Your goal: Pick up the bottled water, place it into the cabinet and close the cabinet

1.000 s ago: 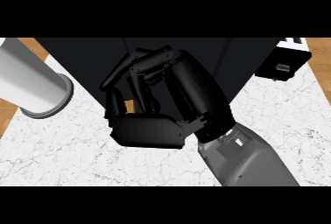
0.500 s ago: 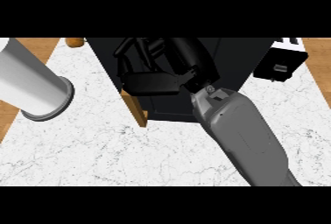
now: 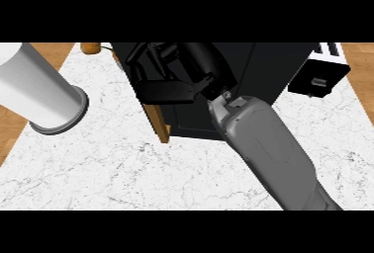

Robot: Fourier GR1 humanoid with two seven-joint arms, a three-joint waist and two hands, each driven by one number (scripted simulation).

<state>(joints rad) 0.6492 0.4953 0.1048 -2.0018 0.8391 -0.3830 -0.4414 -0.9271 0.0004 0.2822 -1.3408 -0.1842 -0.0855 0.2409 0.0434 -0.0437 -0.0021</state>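
The dark cabinet (image 3: 241, 89) stood at the top centre of the white marble counter (image 3: 110, 168), its wooden door (image 3: 156, 116) seen edge-on and swung out along the cabinet's left side. 1 grey forearm (image 3: 274, 153) entered from the lower right and ran diagonally up to the right hand (image 3: 171, 74), which lay over the cabinet's upper left part, just above the door's edge. The hand's dark palm faced the view and its fingers (image 3: 150, 54) bent toward the cabinet top; whether they gripped anything could not be told. The bottled water was not identifiable in the head view; the hand and the dark cabinet hid that area.

A large white cylinder (image 3: 36, 89) stood at the left, its base near the counter's left edge and well apart from the door. A small orange-brown object (image 3: 90, 48) sat at the top edge, between the cylinder and the cabinet. A black appliance (image 3: 318, 74) with white markings stood just beside the cabinet's right side.

Bare marble showed between the cylinder and the door, and across the whole front of the counter left of the forearm. Wooden flooring (image 3: 15, 143) bordered the counter at both sides.
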